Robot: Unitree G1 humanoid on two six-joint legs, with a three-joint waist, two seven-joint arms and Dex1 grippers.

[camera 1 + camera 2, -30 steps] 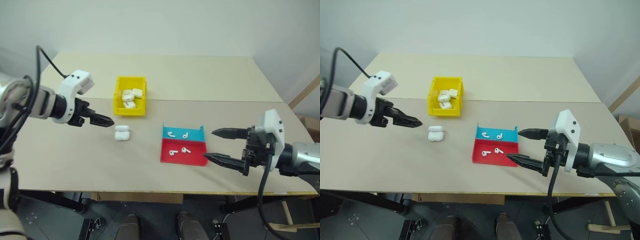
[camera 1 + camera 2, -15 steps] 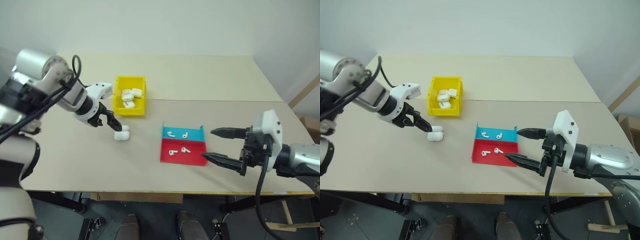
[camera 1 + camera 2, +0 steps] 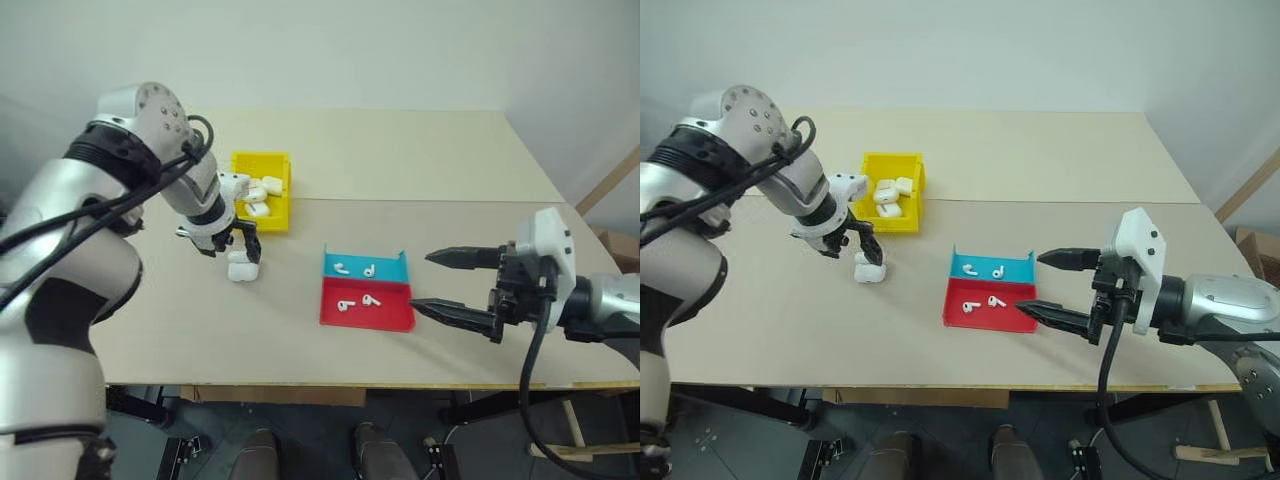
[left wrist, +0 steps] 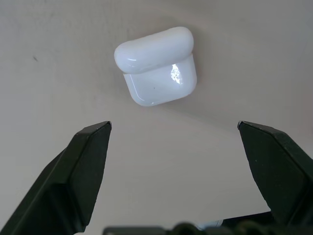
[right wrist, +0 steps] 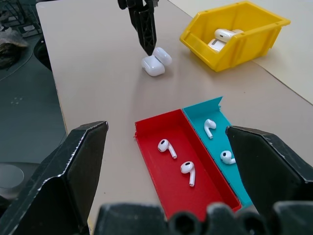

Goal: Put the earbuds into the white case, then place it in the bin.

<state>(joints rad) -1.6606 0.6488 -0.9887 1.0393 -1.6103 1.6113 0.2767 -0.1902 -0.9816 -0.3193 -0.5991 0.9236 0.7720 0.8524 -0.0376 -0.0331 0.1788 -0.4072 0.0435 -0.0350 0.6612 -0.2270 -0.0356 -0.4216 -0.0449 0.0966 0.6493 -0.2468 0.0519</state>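
Note:
The white case [image 4: 155, 66] lies open on the tan table, between the yellow bin [image 3: 262, 158] and the tray. My left gripper [image 4: 174, 127] points steeply down just above the case, open, its fingers [image 4: 88, 166] wide apart and clear of it. Several earbuds lie in the tray: two in the blue half [image 3: 343, 267] and two in the red half [image 3: 346, 305]. My right gripper [image 3: 420, 280] hovers open to the right of the tray, roughly level, with nothing between its fingers.
Several other white cases [image 3: 262, 188] fill the yellow bin. The shallow tray has a red half [image 3: 385, 319] and a blue half [image 3: 388, 266]. The table's front edge [image 3: 330, 384] runs close below the tray.
My left arm has swung in from the left, and its gripper has turned from a slant to pointing down over the white case. The right arm has stayed still.

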